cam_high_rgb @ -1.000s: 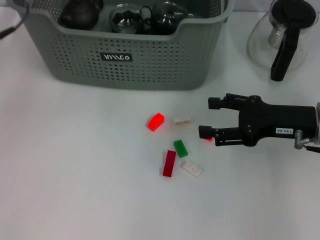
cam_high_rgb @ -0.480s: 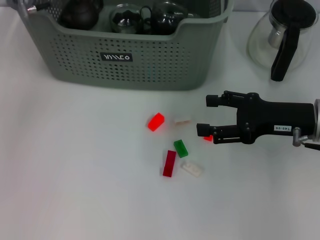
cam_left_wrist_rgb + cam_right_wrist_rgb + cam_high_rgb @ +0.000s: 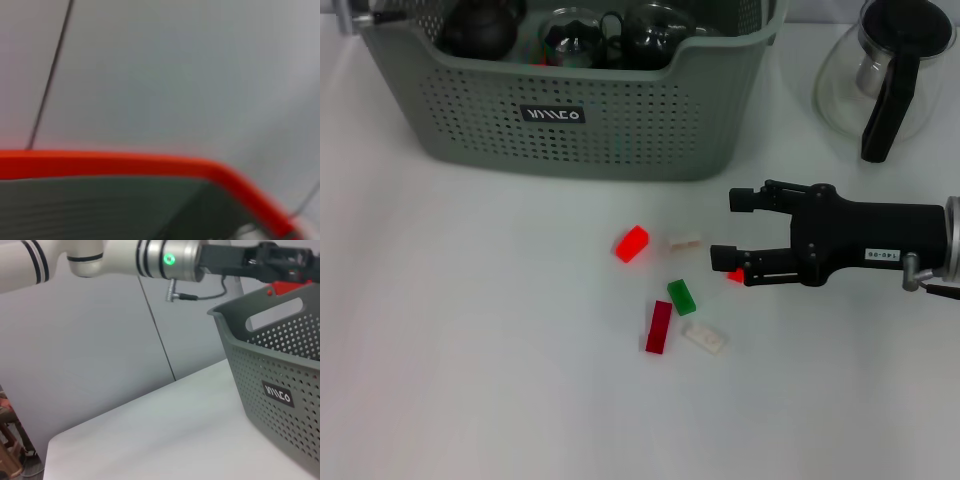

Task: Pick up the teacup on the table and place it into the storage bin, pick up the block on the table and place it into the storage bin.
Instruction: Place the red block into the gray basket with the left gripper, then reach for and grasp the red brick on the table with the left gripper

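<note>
1. Lying scattered on the white surface (image 3: 470, 350) in front of the storage bin (image 3: 620, 130) are the blocks: a bright red block (image 3: 631, 243), a pale block (image 3: 684, 242), a green block (image 3: 681, 297), a dark red block (image 3: 658, 326) and a clear block (image 3: 705, 338).
2. A small red block (image 3: 735, 275) lies under the right claw (image 3: 728, 228), partly hidden by the lower finger.
3. That right claw is spread wide, holding nothing, low over the surface; it has crept slightly further toward the blocks than a second ago.
4. Inside the bin stand a dark teapot (image 3: 480, 28) and glass teaware (image 3: 575, 38).
5. The left claw (image 3: 272, 267) hovers above the bin's far rim, its fingers opening; its metal arm has entered the head view's top-left corner.
6. A glass teapot (image 3: 885, 75) stands right of the bin.
</note>
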You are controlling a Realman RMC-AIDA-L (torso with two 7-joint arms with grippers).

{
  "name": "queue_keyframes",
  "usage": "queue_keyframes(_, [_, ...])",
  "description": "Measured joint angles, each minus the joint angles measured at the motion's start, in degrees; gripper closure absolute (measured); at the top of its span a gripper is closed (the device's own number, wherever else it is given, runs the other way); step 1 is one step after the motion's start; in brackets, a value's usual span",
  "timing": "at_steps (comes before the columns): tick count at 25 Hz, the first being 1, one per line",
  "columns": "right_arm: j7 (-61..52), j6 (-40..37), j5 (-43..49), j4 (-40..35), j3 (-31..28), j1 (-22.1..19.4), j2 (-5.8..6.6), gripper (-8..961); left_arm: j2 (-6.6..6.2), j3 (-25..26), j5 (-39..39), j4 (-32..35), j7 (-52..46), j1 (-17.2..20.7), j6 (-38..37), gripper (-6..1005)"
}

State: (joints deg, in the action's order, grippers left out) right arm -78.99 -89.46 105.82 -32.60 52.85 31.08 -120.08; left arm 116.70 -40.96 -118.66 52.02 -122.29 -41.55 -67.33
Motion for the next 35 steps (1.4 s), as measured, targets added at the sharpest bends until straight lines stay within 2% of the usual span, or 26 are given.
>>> queue_keyframes(4, [-0.1, 0.0, 0.0, 0.0, 0.1, 0.0, 0.01, 6, 0.66, 5.5, 8.4, 2.4, 0.9, 3.3, -10.8, 501])
queue_keyframes(6, [-0.1, 0.0, 0.0, 0.0, 0.0, 0.0, 0.02, 6, 1.68, 7.8, 15.1, 2.9, 2.8, 6.6, -16.3, 422])
queue_keyframes(8, [-0.1, 0.0, 0.0, 0.0, 0.0, 0.0, 0.02, 6, 2.38, 8.9, 18.5, 4.0, 3.4, 9.2, -19.1, 343])
queue_keyframes(10, [-0.2, 0.0, 0.0, 0.0, -0.1, 0.0, 0.02, 6, 2.84, 10.7, 19.6, 4.9, 4.4, 11.1, -22.2, 264])
queue_keyframes(13, [-0.2, 0.1, 0.0, 0.0, 0.0, 0.0, 0.02, 7, 3.07, 16.3, 19.8, 2.9, 11.6, 13.7, -30.3, 233])
queue_keyframes(16, [-0.3, 0.2, 0.0, 0.0, 0.0, 0.0, 0.02, 7, 3.38, 19.8, 18.3, -0.1, 21.3, 16.5, -35.8, 214])
queue_keyframes(22, [-0.4, 0.1, 0.0, 0.1, 0.0, 0.0, 0.03, 7, 6.01, 18.6, 6.1, -0.3, 38.6, 21.4, -38.1, 256])
queue_keyframes(26, [-0.5, 0.2, 0.0, 0.1, -0.2, -0.3, 0.16, 7, 7.33, 16.2, 1.4, -2.5, 48.4, 23.7, -38.2, 270])
queue_keyframes(29, [-0.5, 0.3, 0.0, 0.1, -0.3, -0.5, 0.18, 6, 7.66, 14.4, -0.6, -4.4, 52.5, 24.1, -38.0, 273])
queue_keyframes(35, [-0.6, 0.2, 0.0, 0.1, -0.5, -0.7, 0.11, 6, 7.76, 10.2, -4.2, -11.1, 56.0, 22.7, -34.6, 302])
